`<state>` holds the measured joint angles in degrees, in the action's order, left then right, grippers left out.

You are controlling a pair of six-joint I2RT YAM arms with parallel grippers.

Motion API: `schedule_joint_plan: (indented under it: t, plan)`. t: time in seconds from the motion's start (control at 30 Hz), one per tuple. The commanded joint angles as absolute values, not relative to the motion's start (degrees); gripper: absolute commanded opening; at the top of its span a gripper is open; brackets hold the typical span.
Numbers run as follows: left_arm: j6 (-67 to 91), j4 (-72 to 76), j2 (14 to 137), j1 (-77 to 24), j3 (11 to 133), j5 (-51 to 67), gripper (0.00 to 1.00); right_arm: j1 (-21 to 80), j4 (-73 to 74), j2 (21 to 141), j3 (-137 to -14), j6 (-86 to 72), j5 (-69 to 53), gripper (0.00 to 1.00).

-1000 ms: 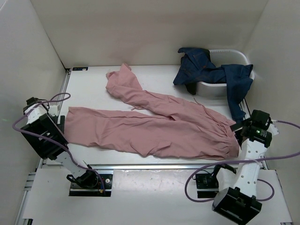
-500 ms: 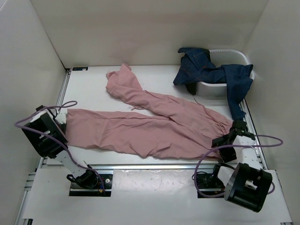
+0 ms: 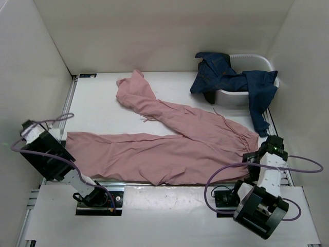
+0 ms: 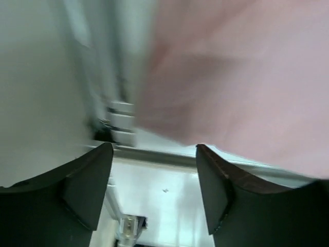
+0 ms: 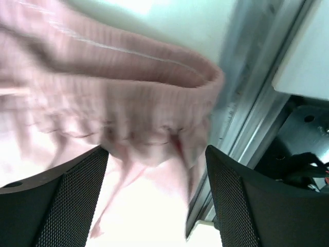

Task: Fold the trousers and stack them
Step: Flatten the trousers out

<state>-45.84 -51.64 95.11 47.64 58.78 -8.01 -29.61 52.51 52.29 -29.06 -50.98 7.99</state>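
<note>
The dusty-pink trousers [image 3: 169,149] lie flat across the table. The waist is at the right, one leg runs left along the near edge, and the other angles to the far left. My left gripper [image 3: 60,146] is at the hem of the near leg. In the left wrist view the left gripper [image 4: 154,175] is open and empty, with blurred pink cloth [image 4: 247,77] beyond its fingertips. My right gripper [image 3: 254,157] is at the waist end. In the right wrist view the right gripper [image 5: 157,175] is open, and the gathered waistband [image 5: 103,92] lies just past the fingertips.
A white basin [image 3: 234,98] stands at the far right with dark blue jeans [image 3: 231,77] draped over it and hanging onto the table. A metal rail [image 3: 154,183] runs along the near table edge. White walls close in the left, far and right sides.
The near leg and the waist have slid toward the near edge. The left arm has drawn back to the left. The right arm has swung back to the waist's right end.
</note>
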Motion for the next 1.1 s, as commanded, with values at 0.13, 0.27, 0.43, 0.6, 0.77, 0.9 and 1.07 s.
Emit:
schedule_joint_plan:
  t: [0.13,0.27,0.43,0.6,0.77,0.9,1.07]
  plan:
    - [-37.9,-65.5,96.6,38.6,87.3,15.6,0.8,-26.1,54.2,55.1,-47.3,-41.5,14.0,0.82]
    - [-30.4,-62.5,100.4,25.4,91.5,26.5,0.92,-23.9,50.2,61.1,-53.3,-38.5,10.0,0.83]
    - [-24.4,-57.8,115.0,9.3,108.2,27.9,1.0,-16.5,44.7,73.5,-60.7,-36.7,11.0,0.88]
    - [-19.4,-54.2,127.3,3.1,122.5,29.5,1.0,-15.8,40.6,85.3,-62.8,-36.2,10.2,0.89]
    - [-19.4,-46.5,133.1,-2.5,123.9,26.5,1.0,-14.1,37.9,92.0,-63.5,-36.8,11.7,0.89]
    - [-21.7,-46.5,137.4,-4.7,121.6,20.8,0.97,-13.0,40.2,97.8,-65.9,-37.4,14.2,0.91]
    - [-25.2,-46.5,129.8,-4.7,108.2,18.0,0.14,-12.3,40.1,99.4,-65.8,-38.7,16.4,0.87]
